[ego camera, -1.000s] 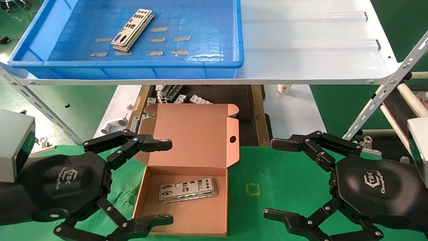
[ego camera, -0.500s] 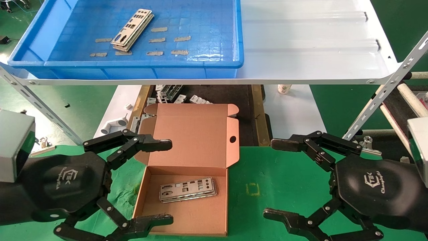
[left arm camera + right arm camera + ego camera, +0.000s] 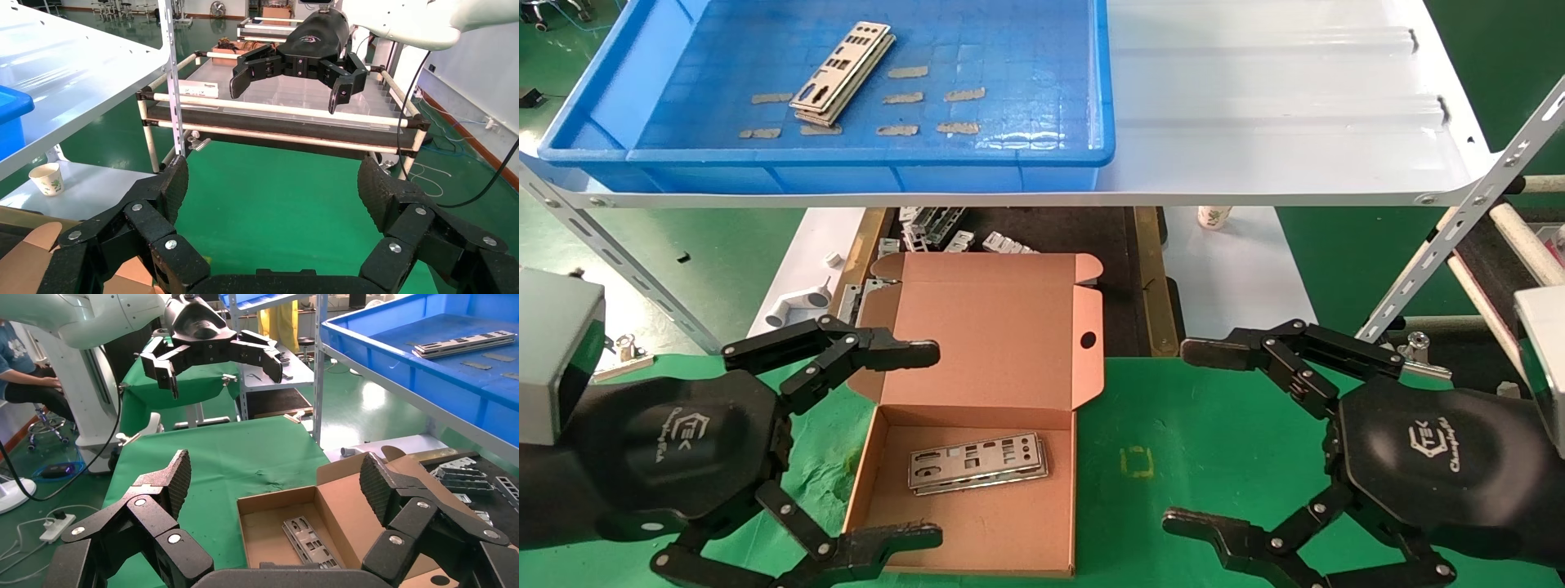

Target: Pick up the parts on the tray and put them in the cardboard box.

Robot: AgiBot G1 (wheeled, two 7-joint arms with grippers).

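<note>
A green-covered table (image 3: pixel 1214 457) lies under both grippers. Ahead of them, a white metal shelf (image 3: pixel 1279 122) rests on perforated angle posts (image 3: pixel 1459 237). Beyond is a glossy green floor (image 3: pixel 122 131), and a pale wall (image 3: pixel 483 67) stands behind the right gripper.

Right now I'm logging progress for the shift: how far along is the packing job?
Partly done. Metal plates already lie in the cardboard box, whose lid is open. Nothing is in hand: the left end effector and the right end effector are both open and empty, well above the green table on either side of the box. Left to do: a stack of plates sits in the blue tray.
</note>
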